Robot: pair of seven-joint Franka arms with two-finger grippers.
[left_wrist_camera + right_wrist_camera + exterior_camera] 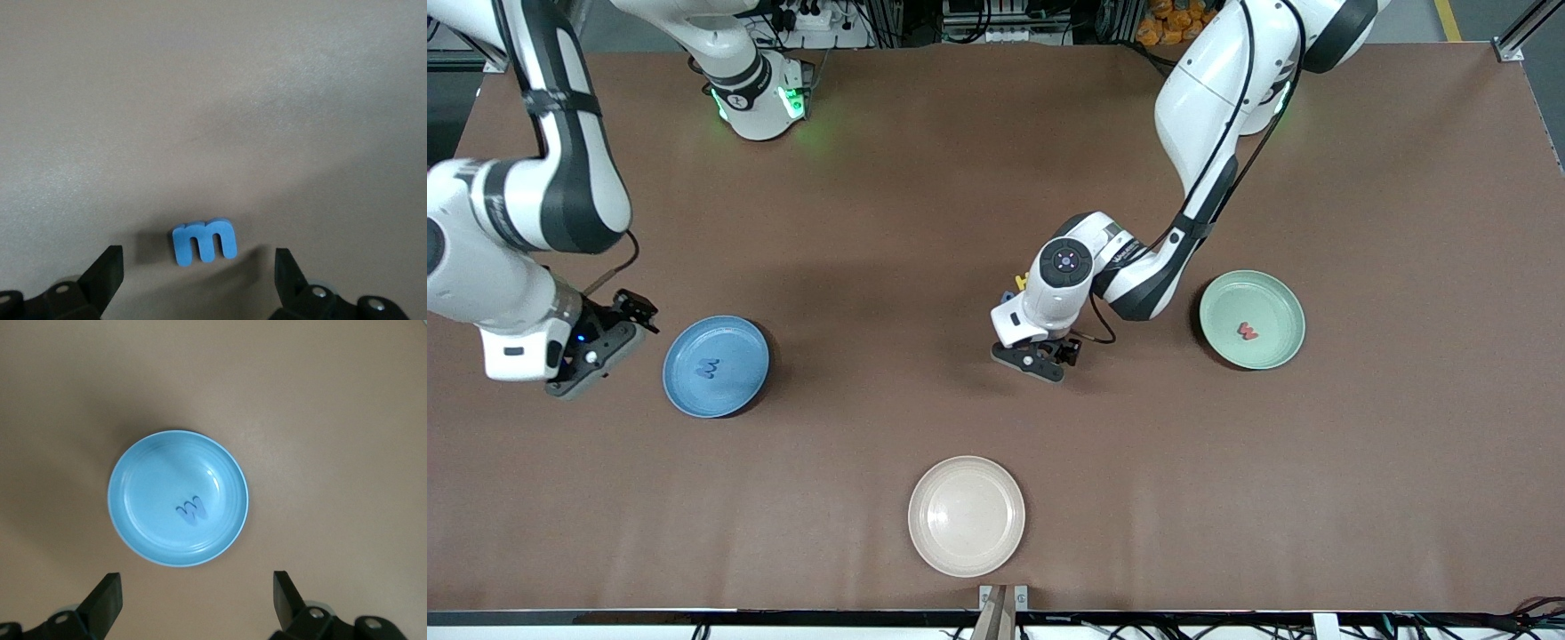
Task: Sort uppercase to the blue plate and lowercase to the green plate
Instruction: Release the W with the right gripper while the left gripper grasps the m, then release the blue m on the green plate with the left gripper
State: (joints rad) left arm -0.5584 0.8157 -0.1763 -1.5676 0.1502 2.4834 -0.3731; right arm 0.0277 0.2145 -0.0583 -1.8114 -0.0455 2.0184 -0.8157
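The left arm is hiding the blue m in the front view. The left gripper [198, 273] is hanging jaws spread around the blue m [204, 242], not touching. The right gripper [197, 600] is hovering, jaws spread and empty, beside the blue plate [137, 520] holding the blue W [190, 511].

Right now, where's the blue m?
The blue m lies flat on the bare table near its middle, directly under the open left gripper in the left wrist view; the arm hides it in the front view.

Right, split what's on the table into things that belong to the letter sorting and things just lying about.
Belongs to the job:
- blue plate, blue W in it
- green plate, red w in it
- blue m on the table, below the open left gripper

Just lying about:
- cream plate, nearest the front camera
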